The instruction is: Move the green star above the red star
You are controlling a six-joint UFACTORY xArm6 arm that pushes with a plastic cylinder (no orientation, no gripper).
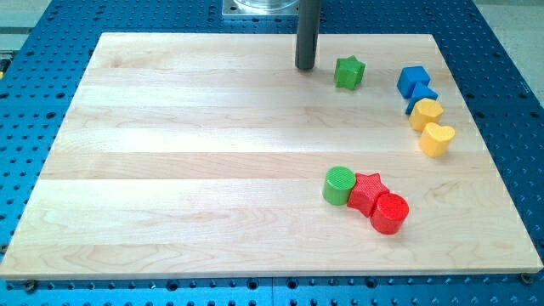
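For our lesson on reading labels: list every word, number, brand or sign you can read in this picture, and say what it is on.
None: no readable text on the wooden board, the blocks, my tip, or the blue perforated table.

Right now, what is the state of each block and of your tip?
My tip: on the board, left of the green star, apart.
Green star: alone, near the view's top.
Red star: touching green cylinder and red cylinder.
Blue blocks: bunched together.
Yellow hearts: just below them.
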